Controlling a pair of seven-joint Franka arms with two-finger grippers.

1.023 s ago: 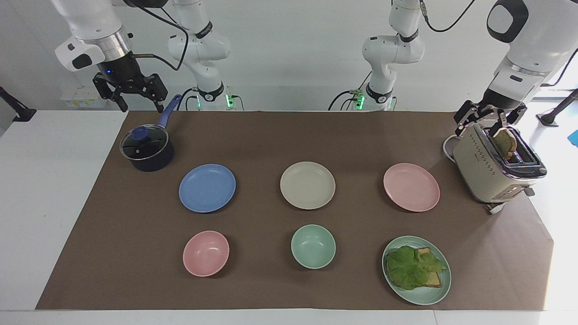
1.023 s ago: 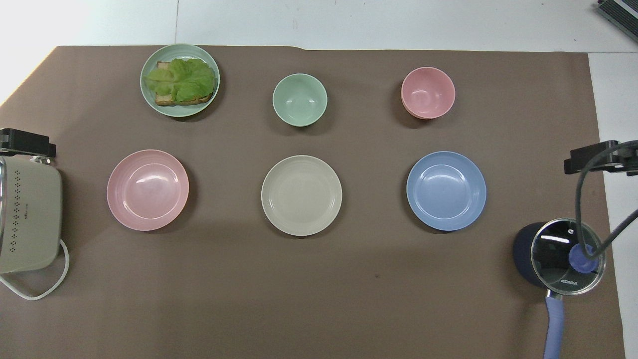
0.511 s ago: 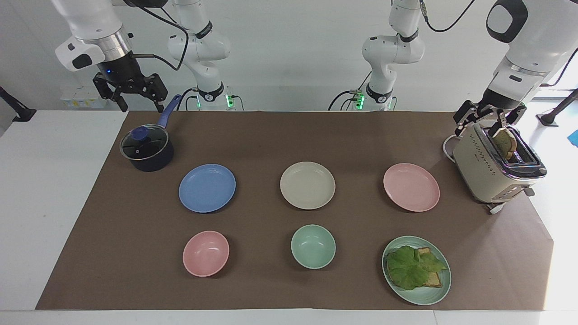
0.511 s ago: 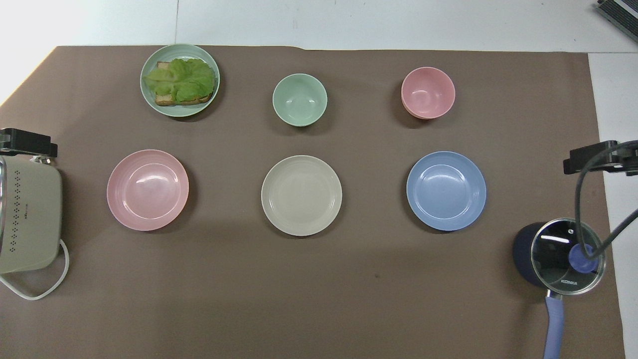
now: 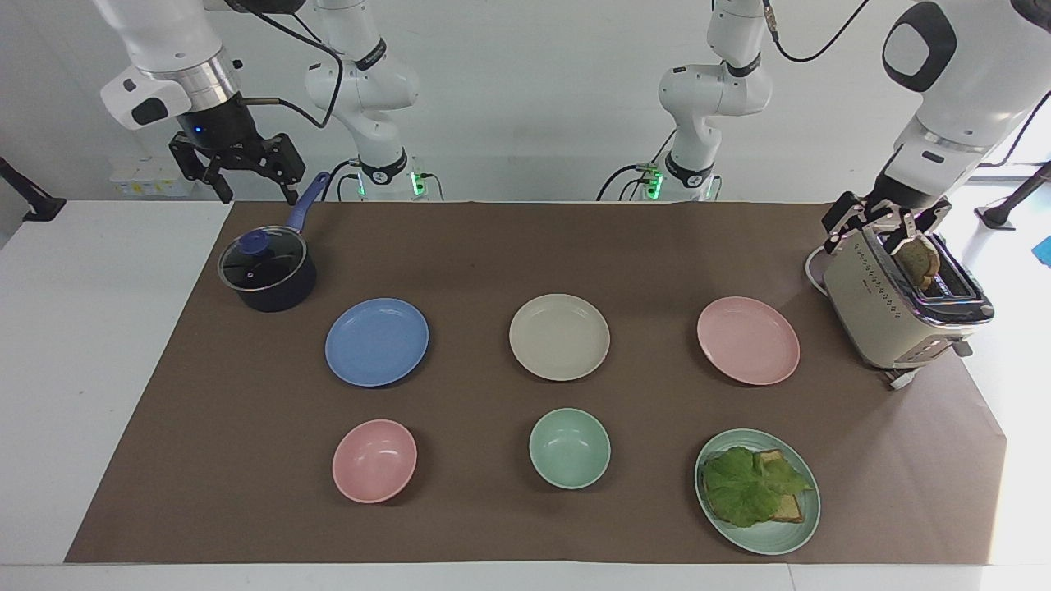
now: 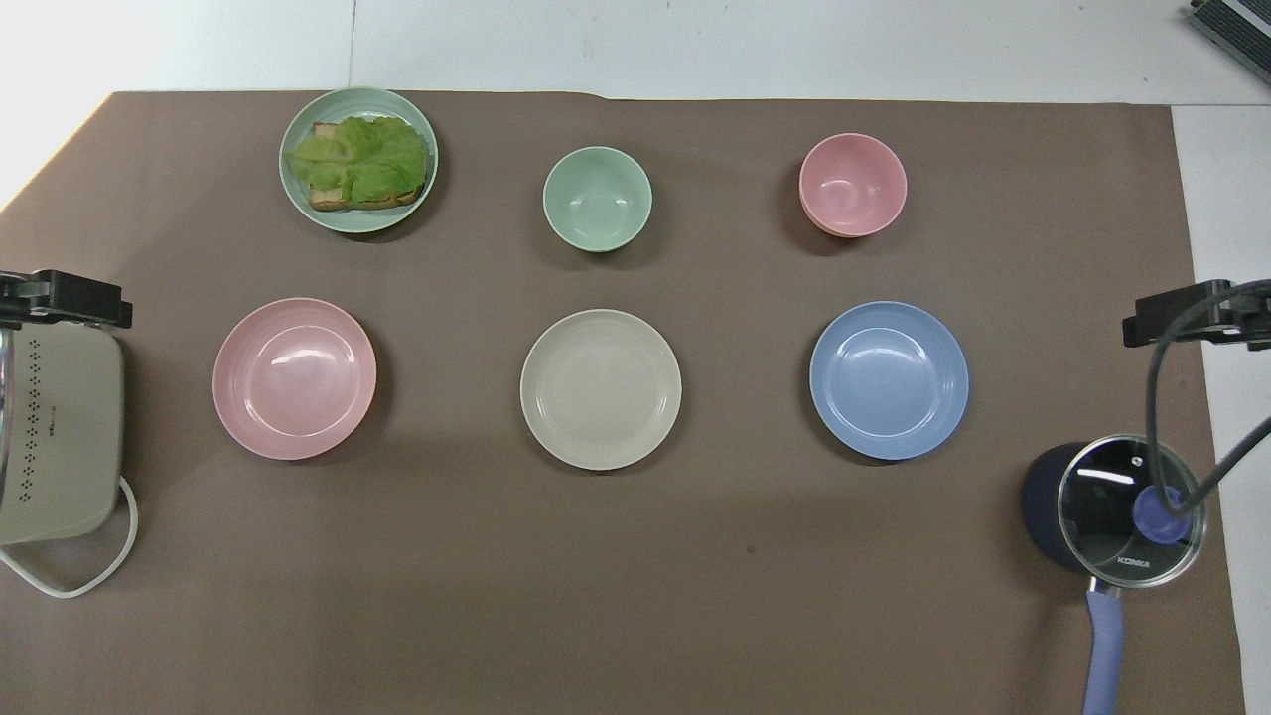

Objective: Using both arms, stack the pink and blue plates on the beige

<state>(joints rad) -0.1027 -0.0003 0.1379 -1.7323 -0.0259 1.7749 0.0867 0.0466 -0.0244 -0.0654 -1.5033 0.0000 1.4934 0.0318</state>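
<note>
Three plates lie in a row across the brown mat. The beige plate (image 5: 559, 336) (image 6: 601, 388) is in the middle. The pink plate (image 5: 748, 340) (image 6: 294, 378) lies toward the left arm's end, the blue plate (image 5: 377, 341) (image 6: 889, 379) toward the right arm's end. Nothing rests on any of them. My left gripper (image 5: 872, 233) (image 6: 66, 299) hangs open just over the toaster, beside the pink plate. My right gripper (image 5: 257, 194) (image 6: 1192, 316) hangs open high up near the pot, holding nothing.
A cream toaster (image 5: 899, 304) with a toast slice stands at the left arm's end. A dark pot (image 5: 268, 271) with a glass lid stands at the right arm's end. Farther out stand a pink bowl (image 5: 374, 460), a green bowl (image 5: 569, 448) and a green plate (image 5: 788, 533) with lettuce on toast.
My left gripper has shifted a little over the toaster toward the pink plate. The right gripper and all the plates have stayed put.
</note>
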